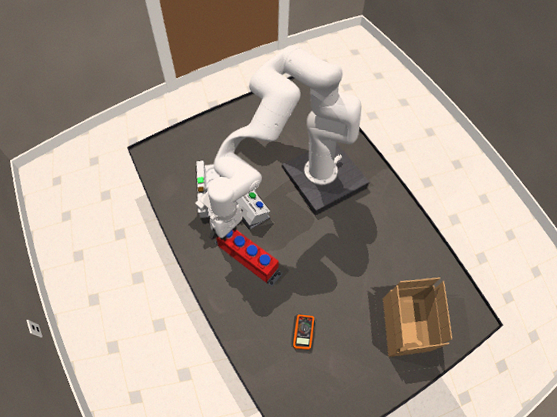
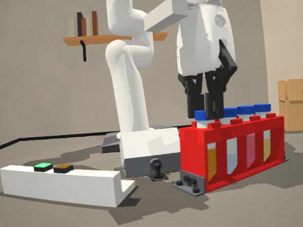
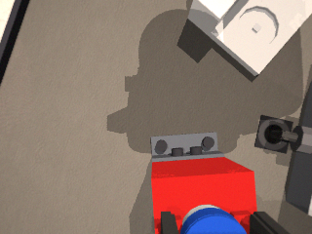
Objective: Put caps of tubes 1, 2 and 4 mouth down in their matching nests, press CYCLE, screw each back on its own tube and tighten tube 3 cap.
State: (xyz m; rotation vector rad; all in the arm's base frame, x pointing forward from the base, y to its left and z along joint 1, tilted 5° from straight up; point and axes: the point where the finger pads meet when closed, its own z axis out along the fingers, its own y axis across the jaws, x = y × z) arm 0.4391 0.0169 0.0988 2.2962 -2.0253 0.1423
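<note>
A red rack (image 1: 257, 268) (image 2: 193, 147) (image 3: 202, 185) holds four tubes, each with a blue cap on. My gripper (image 1: 224, 230) (image 2: 205, 115) (image 3: 212, 225) stands straight down over the end tube nearest the cap tray. Its fingers are on either side of that tube's cap (image 2: 200, 114) (image 3: 210, 218), with small gaps, so it is open. The other caps (image 2: 230, 112) (image 2: 246, 108) (image 2: 262, 106) sit on their tubes. The white cap tray (image 2: 58, 187) (image 3: 259, 22) shows a lit green lamp (image 2: 43, 165) (image 1: 200, 180) and a dark amber lamp (image 2: 63, 167). No caps show in its nests.
The key housing (image 2: 148, 149) stands between tray and rack, with a green key (image 1: 252, 194) and a blue key (image 1: 259, 204) on top. An open cardboard box (image 1: 417, 315) (image 2: 297, 103) and an orange multimeter (image 1: 303, 332) lie farther off on the dark mat.
</note>
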